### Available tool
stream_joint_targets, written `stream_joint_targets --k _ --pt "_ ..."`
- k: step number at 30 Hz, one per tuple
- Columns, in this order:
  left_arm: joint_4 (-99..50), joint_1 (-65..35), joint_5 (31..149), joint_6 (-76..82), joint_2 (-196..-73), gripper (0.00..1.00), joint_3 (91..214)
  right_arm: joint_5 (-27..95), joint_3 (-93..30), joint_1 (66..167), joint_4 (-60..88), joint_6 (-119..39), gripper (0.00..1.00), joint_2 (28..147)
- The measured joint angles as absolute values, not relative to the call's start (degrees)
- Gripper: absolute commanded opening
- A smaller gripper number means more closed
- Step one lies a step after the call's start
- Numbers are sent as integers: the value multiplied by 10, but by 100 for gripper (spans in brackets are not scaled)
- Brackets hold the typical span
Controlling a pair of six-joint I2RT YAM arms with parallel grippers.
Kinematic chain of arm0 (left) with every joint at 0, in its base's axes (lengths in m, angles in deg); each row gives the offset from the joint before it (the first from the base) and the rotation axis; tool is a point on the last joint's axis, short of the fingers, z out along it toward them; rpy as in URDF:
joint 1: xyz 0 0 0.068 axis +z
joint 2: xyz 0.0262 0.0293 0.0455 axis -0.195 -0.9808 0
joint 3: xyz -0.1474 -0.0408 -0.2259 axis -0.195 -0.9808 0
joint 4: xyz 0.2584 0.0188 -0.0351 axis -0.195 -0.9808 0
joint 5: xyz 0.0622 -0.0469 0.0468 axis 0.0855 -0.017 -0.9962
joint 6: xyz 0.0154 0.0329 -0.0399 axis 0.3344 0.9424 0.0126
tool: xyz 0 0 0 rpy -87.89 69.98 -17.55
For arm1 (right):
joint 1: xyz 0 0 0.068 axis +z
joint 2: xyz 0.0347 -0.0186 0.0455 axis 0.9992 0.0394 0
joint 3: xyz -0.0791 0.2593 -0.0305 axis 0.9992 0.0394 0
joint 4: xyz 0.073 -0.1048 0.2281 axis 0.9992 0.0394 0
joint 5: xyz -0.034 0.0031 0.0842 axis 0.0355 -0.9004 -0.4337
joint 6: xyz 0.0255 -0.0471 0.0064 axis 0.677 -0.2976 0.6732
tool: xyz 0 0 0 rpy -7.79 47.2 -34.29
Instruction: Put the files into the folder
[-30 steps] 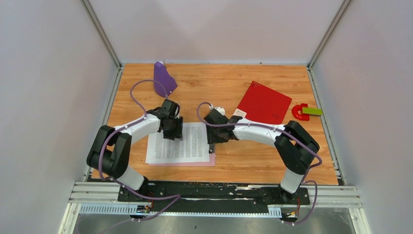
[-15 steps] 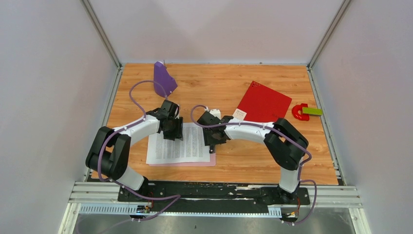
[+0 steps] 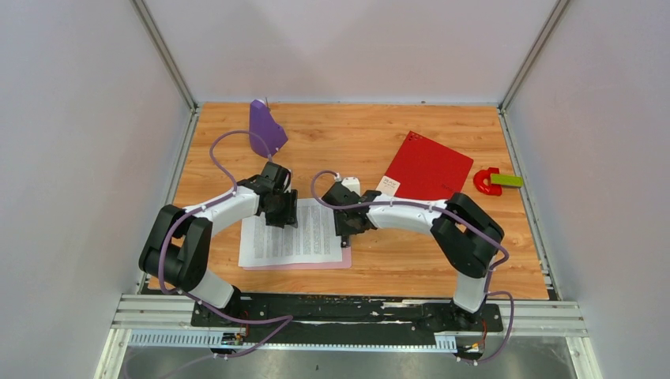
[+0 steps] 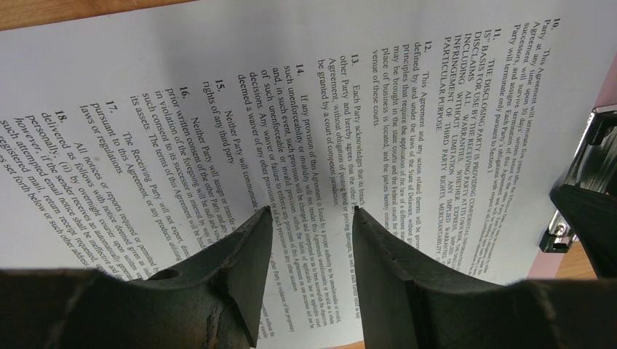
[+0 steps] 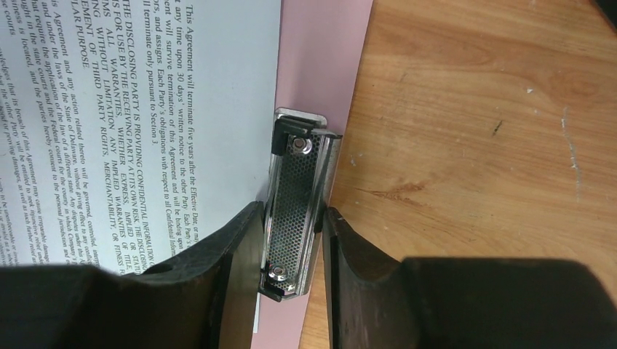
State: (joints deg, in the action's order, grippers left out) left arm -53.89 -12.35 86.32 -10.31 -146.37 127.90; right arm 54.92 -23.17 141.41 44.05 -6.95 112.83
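Note:
The files (image 3: 300, 235) are white printed sheets lying on a pink clipboard (image 3: 304, 265) at the front middle of the table. The red folder (image 3: 427, 167) lies shut at the back right, apart from both arms. My left gripper (image 3: 281, 219) is open, its tips (image 4: 311, 212) low over the files' (image 4: 291, 109) printed text. My right gripper (image 3: 345, 231) is at the clipboard's right edge. In the right wrist view its jaws (image 5: 292, 211) are shut on the clipboard's metal clip (image 5: 295, 171), one finger on each side, with the files (image 5: 145, 109) just left of it.
A purple object (image 3: 265, 126) stands at the back left. A red and green object (image 3: 493, 181) lies right of the folder. The folder's white label (image 3: 389, 184) is near my right forearm. Grey walls enclose the wooden table (image 3: 340, 134) on three sides.
My right arm has folded leftward and its gripper has moved slightly down along the clipboard's right edge onto the clip. The left arm has hardly moved.

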Motion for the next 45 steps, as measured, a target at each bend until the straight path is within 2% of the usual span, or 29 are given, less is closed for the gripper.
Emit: stream_joint_targets --k 13,36,45 --pt "-536 -124 857 -102 -1465 53 1278 483 -117 1376 294 -62 0 1063" --pt "-537 -133 827 -92 -1453 51 1268 408 -50 1336 149 -47 0 1054" --pt "-547 -146 845 -97 -1453 70 1279 401 -34 1333 116 -45 0 1051"
